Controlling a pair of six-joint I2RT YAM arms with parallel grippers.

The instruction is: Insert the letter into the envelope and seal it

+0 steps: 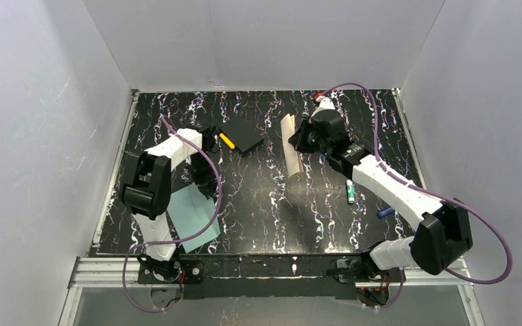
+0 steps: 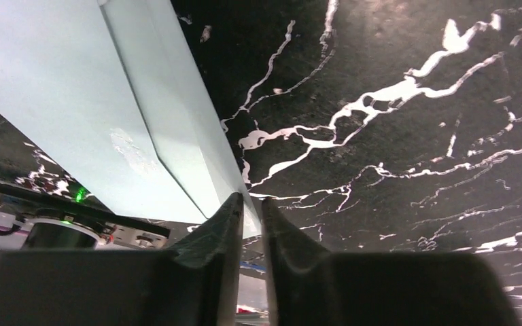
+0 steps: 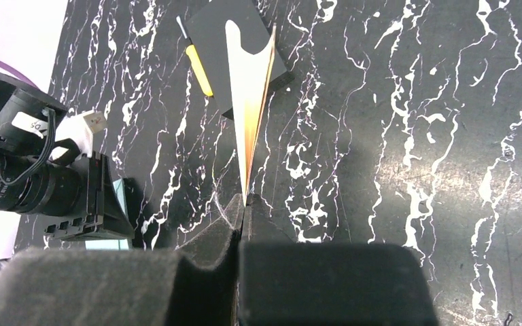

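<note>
The pale teal envelope (image 1: 192,219) lies flat near the left arm's base, its flap open in the left wrist view (image 2: 75,102). My left gripper (image 1: 202,178) (image 2: 251,204) straddles the envelope's back right corner with only a narrow gap left between the fingers, and the paper's edge runs into that gap. The tan letter (image 1: 291,151) (image 3: 251,102) stands on edge above the table's middle back. My right gripper (image 1: 300,139) (image 3: 245,200) is shut on its near edge.
A flat black pad (image 1: 246,138) (image 3: 207,27) with a yellow pen (image 1: 226,140) (image 3: 198,69) beside it lies at the back centre-left. A green-capped marker (image 1: 350,192) and a blue item (image 1: 385,212) lie right of centre. White walls enclose the table.
</note>
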